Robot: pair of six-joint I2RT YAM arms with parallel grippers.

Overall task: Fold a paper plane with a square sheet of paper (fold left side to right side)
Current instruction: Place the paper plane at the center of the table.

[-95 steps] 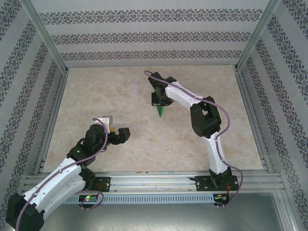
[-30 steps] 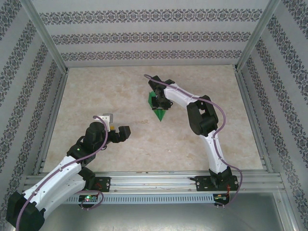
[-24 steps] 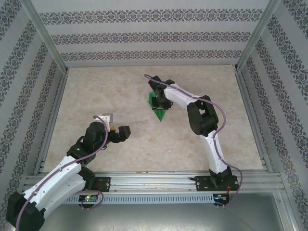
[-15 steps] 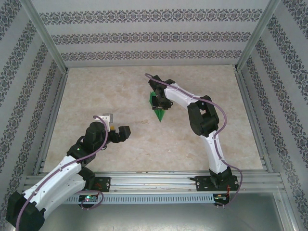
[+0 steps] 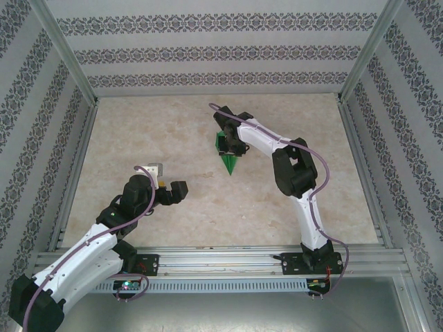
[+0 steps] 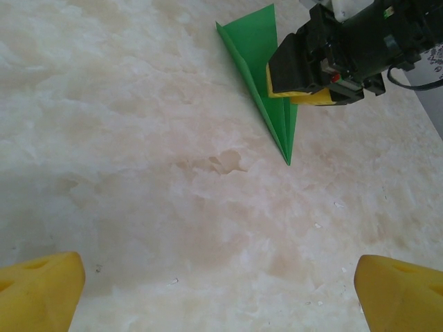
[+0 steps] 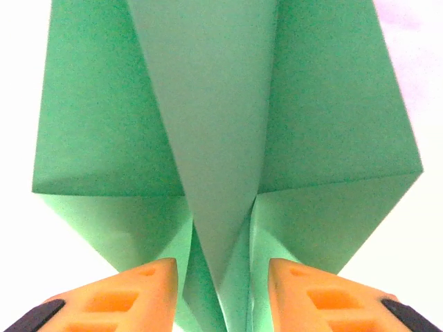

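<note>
Green paper, folded into the slim paper plane (image 6: 266, 90), lies flat on the marble-look bench (image 5: 152, 131) a little beyond its middle, nose pointing back toward the arm bases. The right claw (image 6: 302, 83) sits over the plane's middle, its jaws set narrow but apart; in the right wrist view its tips stand on either side of the centre crease, with a sliver of gap each side, so I judge it is straddling the crease and not pinching it. The left claw (image 5: 168, 181) hangs wide open near its own side of the bench, well apart from the plane and holding nothing.

The risks lie with that right claw; if it closes off-centre it could catch a wing along with the crease and crumple it; a push downward could flatten the folds or splay the wings (thin paper forgives little); a sideways drag could slide the plane across the smooth bench or skew its shape. As for containers, the plane rests directly on the bench, not in a tray or box.
</note>
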